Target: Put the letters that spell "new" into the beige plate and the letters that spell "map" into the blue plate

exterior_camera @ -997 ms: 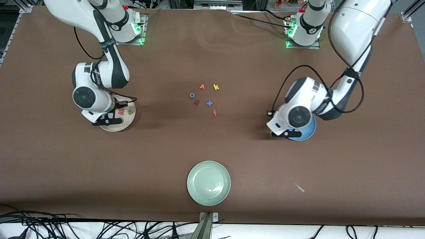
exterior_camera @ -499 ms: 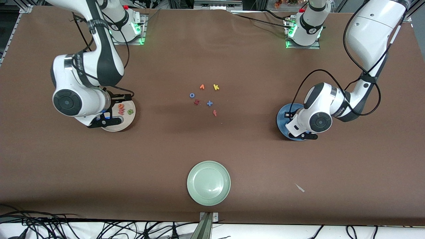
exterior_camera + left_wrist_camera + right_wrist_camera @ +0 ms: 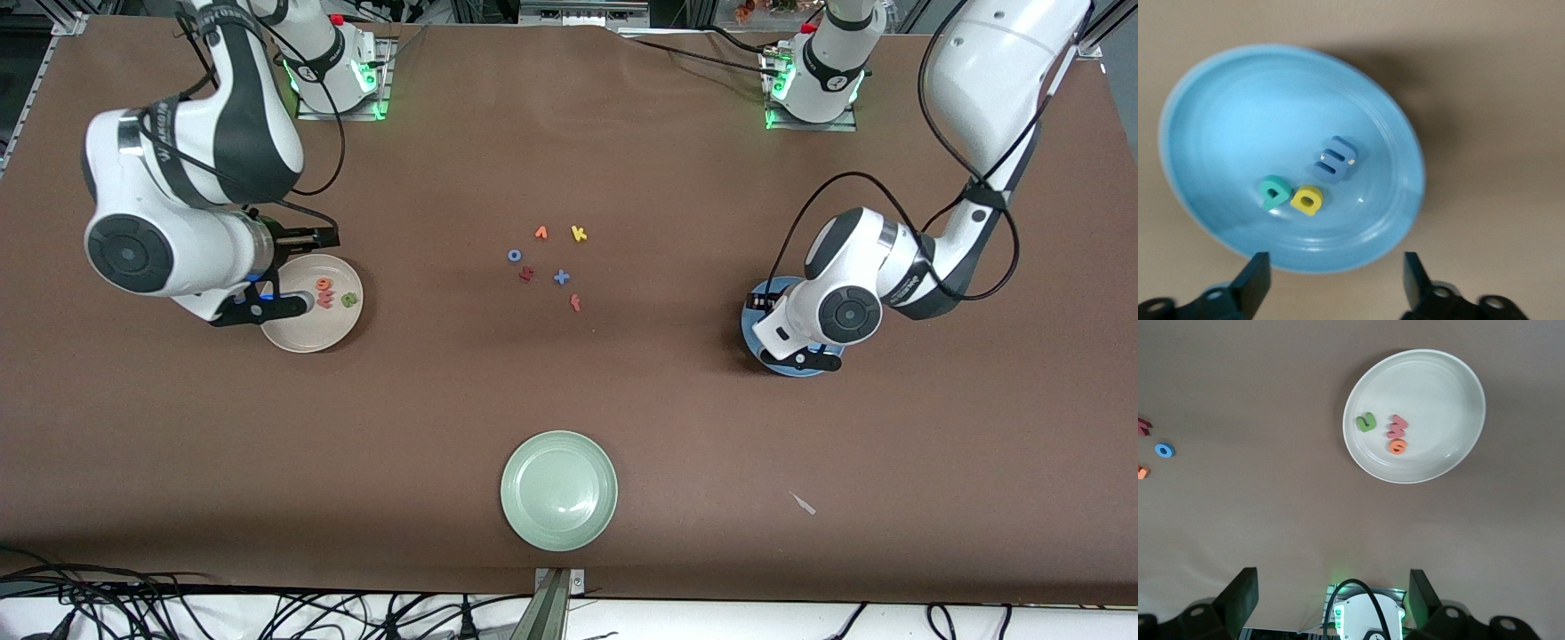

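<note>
Already the green "n" (image 3: 1366,422), pinkish-red "w" (image 3: 1397,422) and orange "e" (image 3: 1397,446) lie in the beige plate (image 3: 1451,380), below the right hand (image 3: 1331,603) — fingers wide apart, empty, lifted higher than a second ago. Under the left hand (image 3: 1335,283), now spread and empty too, the blue plate (image 3: 1218,100) holds blue "m" (image 3: 1335,159), teal "p" (image 3: 1275,192), yellow "a" (image 3: 1307,200) — letters only the left wrist view shows; the front view's arm hides them.
</note>
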`<state>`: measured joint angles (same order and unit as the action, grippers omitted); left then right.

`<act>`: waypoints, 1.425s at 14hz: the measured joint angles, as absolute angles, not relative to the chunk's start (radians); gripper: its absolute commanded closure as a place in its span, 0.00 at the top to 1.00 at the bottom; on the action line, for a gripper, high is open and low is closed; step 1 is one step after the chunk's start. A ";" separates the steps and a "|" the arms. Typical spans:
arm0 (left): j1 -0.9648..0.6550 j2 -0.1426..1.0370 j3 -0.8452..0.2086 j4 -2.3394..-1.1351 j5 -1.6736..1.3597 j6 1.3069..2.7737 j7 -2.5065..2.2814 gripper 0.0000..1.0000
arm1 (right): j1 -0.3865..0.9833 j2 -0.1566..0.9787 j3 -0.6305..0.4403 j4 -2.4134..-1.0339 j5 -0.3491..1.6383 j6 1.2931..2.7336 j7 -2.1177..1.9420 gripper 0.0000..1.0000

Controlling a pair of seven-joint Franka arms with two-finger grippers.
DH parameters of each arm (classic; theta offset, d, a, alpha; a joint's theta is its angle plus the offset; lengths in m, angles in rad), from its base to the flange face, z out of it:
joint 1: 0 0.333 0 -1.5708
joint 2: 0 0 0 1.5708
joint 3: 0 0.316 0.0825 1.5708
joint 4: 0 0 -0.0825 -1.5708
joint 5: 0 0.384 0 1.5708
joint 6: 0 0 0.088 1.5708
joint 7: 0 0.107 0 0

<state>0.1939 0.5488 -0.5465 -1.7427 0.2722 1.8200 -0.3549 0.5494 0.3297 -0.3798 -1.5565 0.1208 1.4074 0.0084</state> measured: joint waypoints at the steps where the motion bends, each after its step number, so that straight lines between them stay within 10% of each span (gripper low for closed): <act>1: 0.194 0.522 -0.559 -1.688 0.272 1.768 -0.349 1.00 | 0.549 0.315 -0.380 -1.556 0.114 1.405 0.007 1.00; 10: 0.250 0.365 -0.520 -1.193 0.147 1.505 -0.179 1.00 | 0.343 0.153 -0.149 -1.628 -0.009 1.471 0.028 1.00; 16: 0.105 0.221 -0.237 -1.270 0.020 1.482 -0.147 1.00 | 0.124 0.029 -0.049 -1.636 -0.043 1.500 0.039 1.00; 20: 0.071 0.059 -0.170 -1.548 -0.002 1.661 -0.143 1.00 | 0.117 0.017 -0.029 -1.642 -0.037 1.558 0.082 1.00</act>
